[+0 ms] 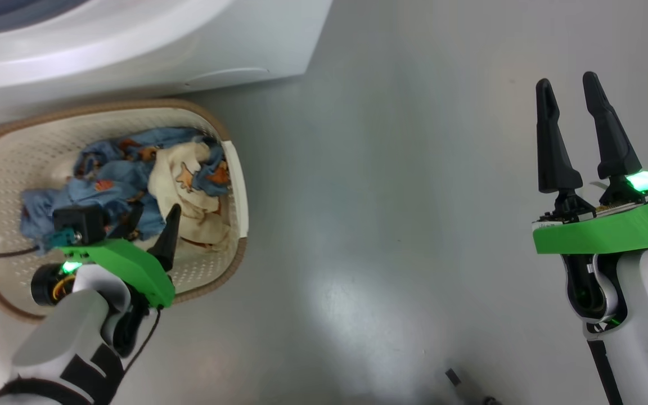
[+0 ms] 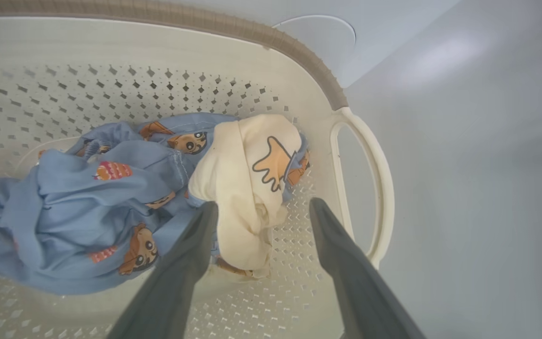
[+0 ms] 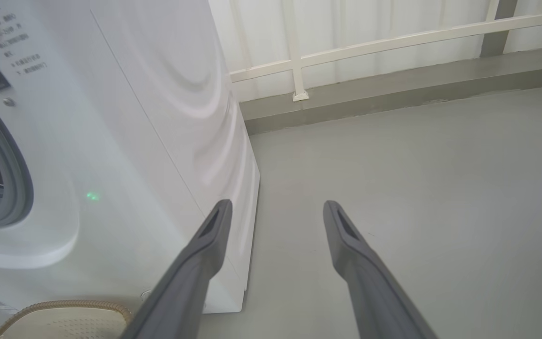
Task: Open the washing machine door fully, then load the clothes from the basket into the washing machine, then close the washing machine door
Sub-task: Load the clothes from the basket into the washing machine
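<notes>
Left wrist view looks into the basket (image 2: 111,80), where the clothes (image 2: 87,207) lie heaped, none of them loaded yet. The left gripper (image 2: 262,203) hangs spread wide just above them, its fingers straddling the cream piece (image 2: 247,160) and gripping nothing. The right gripper (image 1: 567,80) is open and empty too, over bare floor (image 1: 414,197) beside the washer (image 3: 134,117). Loading looks to be the step in hand. Next, the left arm should drop, pinch a good fold and carry it to the washer.

Left arm: left tool (image 1: 152,222) pitched steeply downward, fingers spread wide. Right arm: right tool (image 1: 567,81) points forward, fingers apart, nothing between them.
</notes>
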Robot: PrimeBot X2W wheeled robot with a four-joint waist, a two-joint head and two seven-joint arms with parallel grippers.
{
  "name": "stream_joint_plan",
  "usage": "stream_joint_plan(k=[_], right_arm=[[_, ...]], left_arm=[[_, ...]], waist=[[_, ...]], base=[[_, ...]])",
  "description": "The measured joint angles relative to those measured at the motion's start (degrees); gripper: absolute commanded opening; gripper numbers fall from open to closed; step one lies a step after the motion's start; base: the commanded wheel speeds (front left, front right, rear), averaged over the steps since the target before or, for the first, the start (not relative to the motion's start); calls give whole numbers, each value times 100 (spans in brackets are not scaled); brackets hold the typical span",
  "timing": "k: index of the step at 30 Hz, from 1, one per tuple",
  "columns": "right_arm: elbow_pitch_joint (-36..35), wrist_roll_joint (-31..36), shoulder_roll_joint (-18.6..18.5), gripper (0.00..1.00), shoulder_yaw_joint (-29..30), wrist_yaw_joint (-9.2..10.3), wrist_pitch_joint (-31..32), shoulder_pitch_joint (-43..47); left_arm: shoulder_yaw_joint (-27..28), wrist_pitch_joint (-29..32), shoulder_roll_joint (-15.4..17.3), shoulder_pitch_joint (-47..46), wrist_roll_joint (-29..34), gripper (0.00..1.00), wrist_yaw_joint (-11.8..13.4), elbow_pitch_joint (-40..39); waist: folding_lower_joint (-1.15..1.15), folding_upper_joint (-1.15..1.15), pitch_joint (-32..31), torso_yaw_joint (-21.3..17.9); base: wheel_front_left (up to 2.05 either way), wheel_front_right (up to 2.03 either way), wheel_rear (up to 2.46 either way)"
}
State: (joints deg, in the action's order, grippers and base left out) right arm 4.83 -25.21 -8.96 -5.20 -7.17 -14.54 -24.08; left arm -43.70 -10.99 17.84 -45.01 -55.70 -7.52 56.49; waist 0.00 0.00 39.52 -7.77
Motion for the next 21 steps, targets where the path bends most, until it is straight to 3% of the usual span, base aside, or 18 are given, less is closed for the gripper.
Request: stream_joint_plan(k=[21], right_arm=[[-255, 18, 142, 100, -176, 0, -1, -216]], left_arm=[[-1136, 333, 683, -1002, -1089, 100, 0, 64]], waist=[[0, 0, 893, -551]], base=[[0, 0, 0]])
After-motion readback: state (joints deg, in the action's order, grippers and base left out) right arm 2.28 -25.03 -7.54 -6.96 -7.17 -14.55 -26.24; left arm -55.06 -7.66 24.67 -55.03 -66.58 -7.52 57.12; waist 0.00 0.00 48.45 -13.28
